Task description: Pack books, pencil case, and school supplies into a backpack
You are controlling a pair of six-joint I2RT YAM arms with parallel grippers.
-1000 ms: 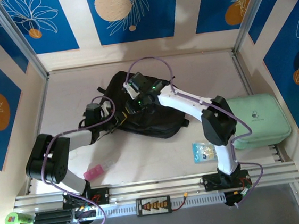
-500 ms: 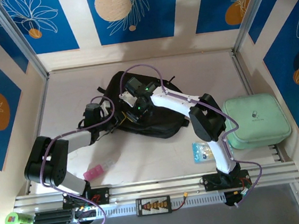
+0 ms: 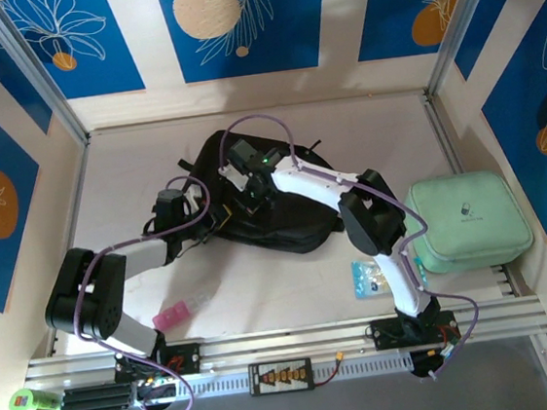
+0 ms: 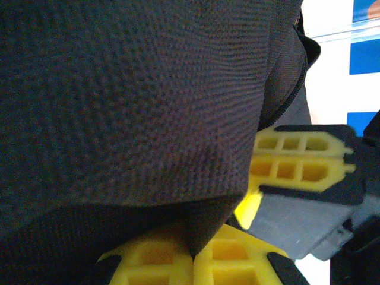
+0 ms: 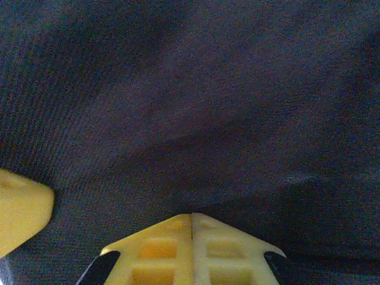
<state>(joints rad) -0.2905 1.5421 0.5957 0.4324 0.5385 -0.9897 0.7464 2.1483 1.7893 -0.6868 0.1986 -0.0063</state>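
The backpack (image 3: pixel 295 227) lies slumped mid-table, with the mint-green case (image 3: pixel 471 221) well to its right and a small packet (image 3: pixel 371 278) off its near-right corner. At its left edge the left gripper (image 3: pixel 200 222) is clamped on a fold of fabric. The right gripper (image 3: pixel 253 192) presses on its top, jaws fully together; whether they caught cloth I cannot tell. If not, a pull would slip and open nothing. Since a second ago, the right arm has shifted left and its jaws have closed.

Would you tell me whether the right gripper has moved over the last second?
Yes: in the top view the right gripper has shifted slightly left over the backpack, away from the mint-green case.
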